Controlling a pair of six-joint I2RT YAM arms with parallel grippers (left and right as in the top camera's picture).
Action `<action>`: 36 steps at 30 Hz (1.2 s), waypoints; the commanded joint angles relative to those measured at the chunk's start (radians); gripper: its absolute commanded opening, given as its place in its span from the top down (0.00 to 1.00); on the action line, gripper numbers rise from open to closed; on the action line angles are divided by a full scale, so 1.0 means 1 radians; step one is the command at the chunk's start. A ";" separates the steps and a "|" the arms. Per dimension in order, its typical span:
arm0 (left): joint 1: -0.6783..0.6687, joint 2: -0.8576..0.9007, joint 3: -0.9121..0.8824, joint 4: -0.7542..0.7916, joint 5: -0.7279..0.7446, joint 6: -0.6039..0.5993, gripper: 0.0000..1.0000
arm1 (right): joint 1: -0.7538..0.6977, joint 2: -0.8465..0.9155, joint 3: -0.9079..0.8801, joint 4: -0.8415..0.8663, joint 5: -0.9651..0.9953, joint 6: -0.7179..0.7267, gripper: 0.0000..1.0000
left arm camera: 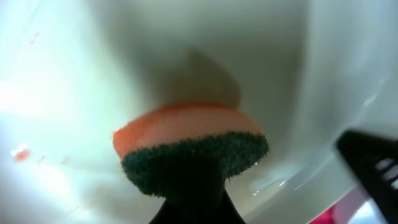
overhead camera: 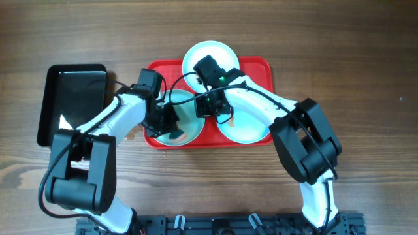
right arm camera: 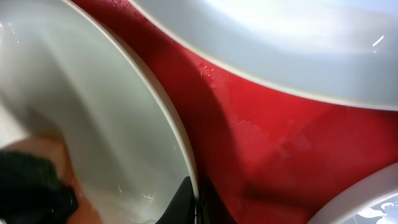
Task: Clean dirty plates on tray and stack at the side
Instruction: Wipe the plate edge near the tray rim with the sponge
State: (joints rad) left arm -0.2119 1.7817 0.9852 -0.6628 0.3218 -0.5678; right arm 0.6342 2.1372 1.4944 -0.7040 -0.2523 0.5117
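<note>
**Scrubbing stage, early in the task.** The left gripper [overhead camera: 171,125] is clenched on a sponge [left arm camera: 193,146], pressed into the near plate [overhead camera: 185,104] directly under its jaws. The right gripper [overhead camera: 213,108] pinches that plate's rim. An orange smear [left arm camera: 22,152] shows beside the sponge. We judge that the far plate [overhead camera: 208,53] and the side plate [overhead camera: 248,127], flanking the right jaws, await handling. All three sit on the red tray [overhead camera: 258,65], and none is stacked aside.

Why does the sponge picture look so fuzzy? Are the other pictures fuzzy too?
Left wrist: the camera sits very close, so the sponge and the plate around it are soft and milky, with a dim shadow behind the sponge. Right wrist: a bit blurry too, with shiny glints on the red tray. Overhead: sharp and evenly lit.
</note>
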 commanded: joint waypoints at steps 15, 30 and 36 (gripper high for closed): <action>-0.006 0.032 -0.020 0.089 -0.554 -0.016 0.96 | 0.008 0.014 -0.017 -0.005 0.038 0.011 0.96; -0.007 0.032 -0.020 -0.073 -0.327 -0.068 0.96 | 0.008 0.014 -0.017 -0.006 0.038 0.013 0.96; -0.008 0.032 -0.020 -0.065 -0.073 -0.069 0.96 | 0.008 0.014 -0.017 -0.006 0.037 0.015 0.96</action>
State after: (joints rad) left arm -0.2058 1.7741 1.0092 -0.7094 0.0059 -0.6201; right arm 0.6369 2.1372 1.4944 -0.7025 -0.2459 0.5224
